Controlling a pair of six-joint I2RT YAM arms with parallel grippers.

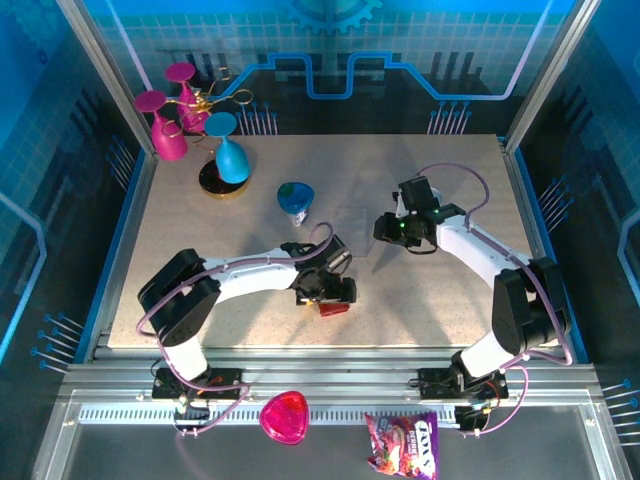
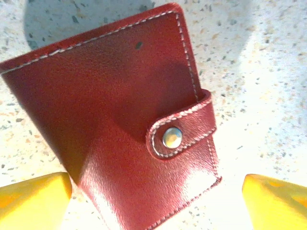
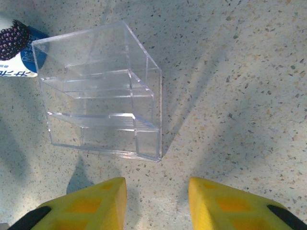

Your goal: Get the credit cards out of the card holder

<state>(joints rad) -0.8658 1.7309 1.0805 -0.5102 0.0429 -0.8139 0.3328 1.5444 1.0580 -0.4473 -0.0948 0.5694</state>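
The card holder (image 2: 120, 120) is showing grained, faintly glossy red leather with pale stitching, its snap (image 2: 171, 138) gleaming like polished metal. The clear organizer (image 3: 103, 91) is looking like glossy transparent plastic, the table (image 3: 240, 72) appearing matt and speckled.

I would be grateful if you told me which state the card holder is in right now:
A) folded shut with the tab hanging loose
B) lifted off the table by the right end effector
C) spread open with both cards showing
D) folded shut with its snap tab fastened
D: in the left wrist view the card holder lies folded shut, with its snap tab wrapped over the edge and buttoned down on the front.
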